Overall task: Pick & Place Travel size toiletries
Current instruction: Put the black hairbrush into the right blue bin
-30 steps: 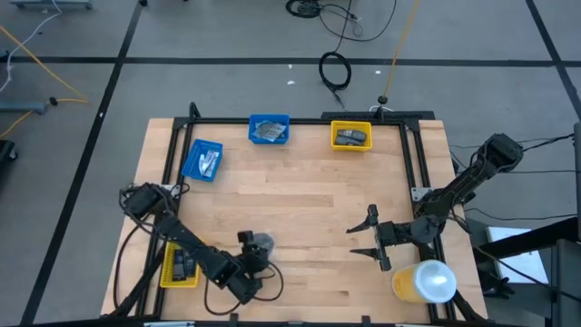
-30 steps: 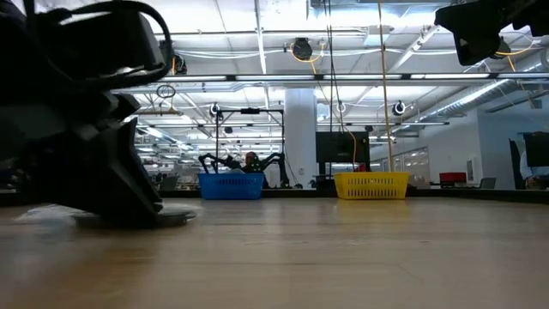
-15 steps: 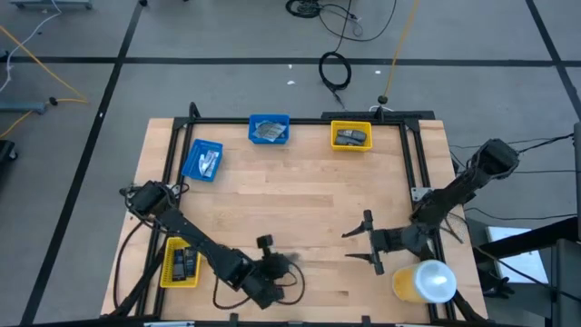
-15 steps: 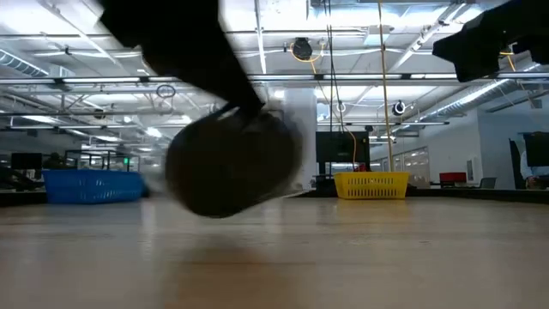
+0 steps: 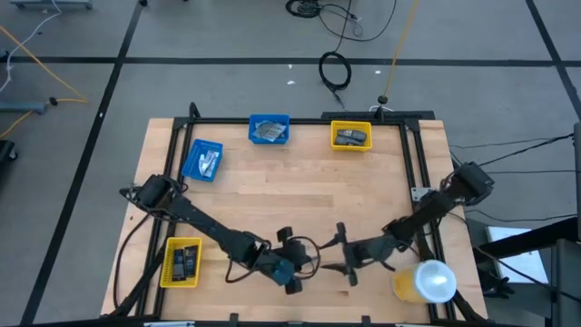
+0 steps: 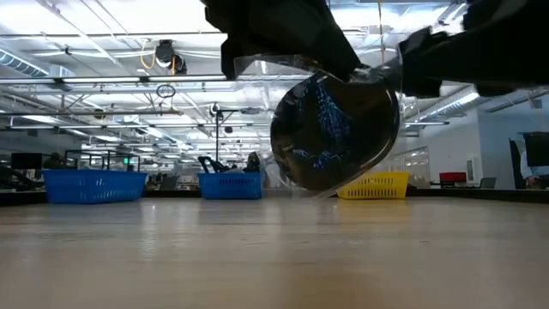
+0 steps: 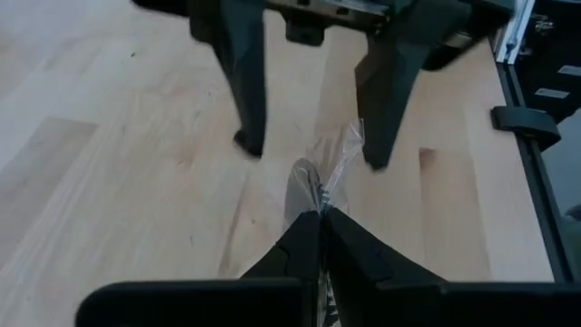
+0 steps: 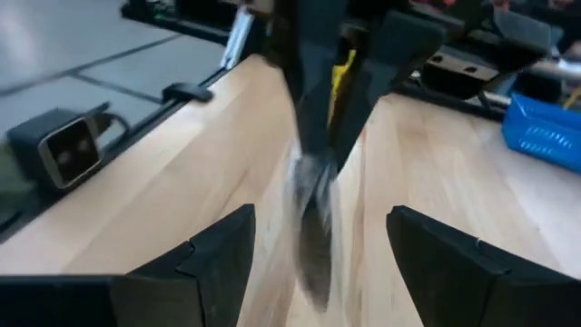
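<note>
Fingers pinched together, the left gripper [image 5: 292, 270] holds a clear-wrapped round dark pad [image 5: 304, 263] near the front edge of the worktop [image 5: 300, 200], about midway along it, seen from above. The right gripper [image 5: 345, 257] faces it just beside, its fingers spread wide and holding nothing. A yellow bin [image 5: 180, 262] sits at the front left corner, two blue bins [image 5: 201, 161] and another yellow bin [image 5: 350, 135] lie toward the back edge, and a large yellow-and-white cylinder [image 5: 425, 282] stands at the front right corner.

At worktop height, the pad [image 6: 336, 134] hangs clear of the wood, its dark face showing blue markings under the wrap, something the overhead camera cannot resolve. Blue baskets [image 6: 230, 184] and a yellow one [image 6: 371, 184] line the far edge.

From the left wrist, the closed fingers [image 7: 304, 238] grip the crinkled wrap of the pad [image 7: 307, 186], with the right arm's two open fingers [image 7: 247, 73] standing either side beyond it, not touching.

From the right wrist, the pad [image 8: 313, 213] dangles blurred between that arm's own spread fingers [image 8: 222, 250].

The step in hand looks like a handover in mid-air. The next move probably calls for the right fingers to close squarely on the pad before the left lets go, since the slippery wrap could slide.
</note>
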Available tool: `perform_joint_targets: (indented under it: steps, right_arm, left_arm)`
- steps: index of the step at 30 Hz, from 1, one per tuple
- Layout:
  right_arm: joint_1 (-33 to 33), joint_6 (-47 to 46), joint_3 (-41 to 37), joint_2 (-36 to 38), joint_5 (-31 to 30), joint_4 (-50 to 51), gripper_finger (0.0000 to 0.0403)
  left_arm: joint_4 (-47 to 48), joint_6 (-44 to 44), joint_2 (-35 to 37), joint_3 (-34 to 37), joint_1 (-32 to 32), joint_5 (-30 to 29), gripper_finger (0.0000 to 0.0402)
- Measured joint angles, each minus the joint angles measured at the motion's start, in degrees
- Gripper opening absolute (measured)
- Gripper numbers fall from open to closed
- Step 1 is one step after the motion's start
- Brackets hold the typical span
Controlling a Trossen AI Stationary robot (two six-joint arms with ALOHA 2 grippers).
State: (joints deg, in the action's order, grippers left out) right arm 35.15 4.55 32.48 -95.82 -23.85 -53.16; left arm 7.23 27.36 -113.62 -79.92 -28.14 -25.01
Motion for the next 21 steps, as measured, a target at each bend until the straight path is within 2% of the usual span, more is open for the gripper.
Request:
perform_joint_targets:
  steps: [6,12,15,18,21]
  right_arm:
    - [-2.6,-6.6,2.0,-2.8,0.2,1.8,0.0211]
    - [-3.6,-7.4,2.0,-3.5,6.4,1.7,0.0131]
    - [-3.7,-7.4,2.0,-3.4,7.6,1.8,0.0079]
    - [-3.7,-8.1,2.0,-3.4,7.7,2.0,0.0027]
    - [-4.3,-9.5,2.0,-3.4,7.6,3.1,0.0016]
  left_arm:
    - [-0.5,-0.5,0.0,0.0,0.0,0.1,0.0004]
    - [-1.3,-1.9,0.0,0.0,0.3,-0.2,0.0021]
    - [-1.7,-4.1,0.0,0.0,0.8,-0.3,0.005]
    - [-1.7,-7.5,0.0,0.0,1.4,-0.3,0.01]
    - [-1.6,-11.8,0.0,0.0,2.1,-0.3,0.0167]
